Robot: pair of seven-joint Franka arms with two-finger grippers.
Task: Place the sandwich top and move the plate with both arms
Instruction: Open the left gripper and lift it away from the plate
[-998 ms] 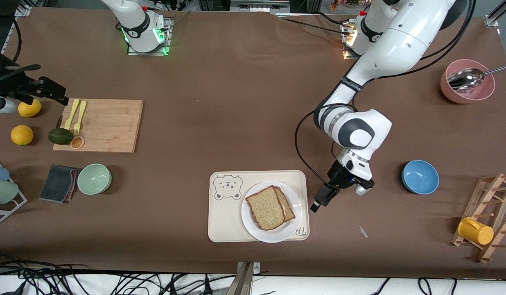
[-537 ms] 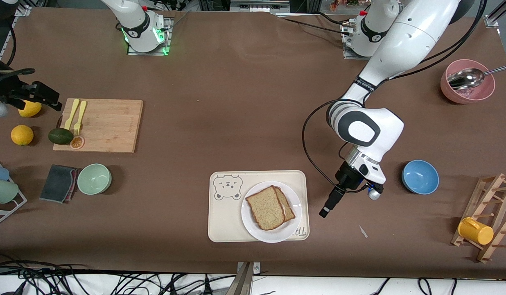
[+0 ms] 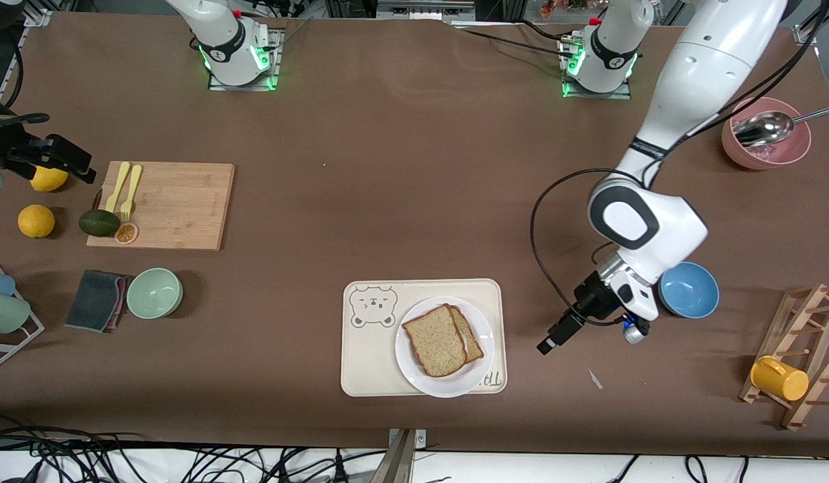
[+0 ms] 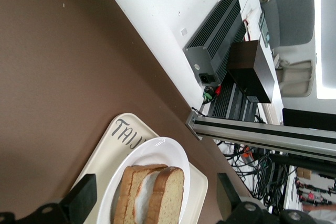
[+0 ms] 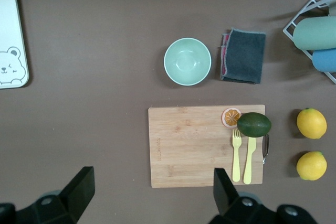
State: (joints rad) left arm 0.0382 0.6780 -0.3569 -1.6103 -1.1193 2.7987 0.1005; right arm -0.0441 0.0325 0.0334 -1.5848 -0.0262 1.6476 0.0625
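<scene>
A: How many of each thing are on the table?

B: Two bread slices stacked on one white plate (image 3: 448, 386), which sits on one cream bear-print tray (image 3: 367, 355) near the table's front edge, about midway along it. There are three bowls: a blue bowl (image 3: 689, 290), a mint-green bowl (image 3: 154, 292) and a pink bowl (image 3: 766, 144). Two lemons (image 3: 36, 221) and one avocado (image 3: 98, 223) lie at the right arm's end, along with one wooden cutting board (image 3: 180, 204).

A: Which way does the sandwich top point?

B: The sandwich top (image 3: 436, 341) lies flat on the lower slice, a little askew of it. Its long axis runs diagonally across the plate, and its rounded end faces the front edge of the table. In the left wrist view a white layer shows between the two slices.

A: What is in the containers?

B: The pink bowl, at the left arm's end, holds a metal ladle (image 3: 763, 129). The blue and mint-green bowls hold nothing. The cutting board carries a yellow fork (image 3: 131, 191), a yellow knife (image 3: 118, 186) and a dried orange slice (image 3: 126, 233); the avocado rests on it, at the edge. A yellow mug (image 3: 779, 378) hangs on a wooden rack (image 3: 807, 355) at the front corner at the left arm's end.

A: And the grippers?

B: The left gripper (image 3: 548, 344) hangs over bare table between the tray and the blue bowl, jaws spread wide and holding nothing. The right gripper (image 5: 149, 190) is up over the cutting board's edge, also wide apart and holding nothing.
</scene>
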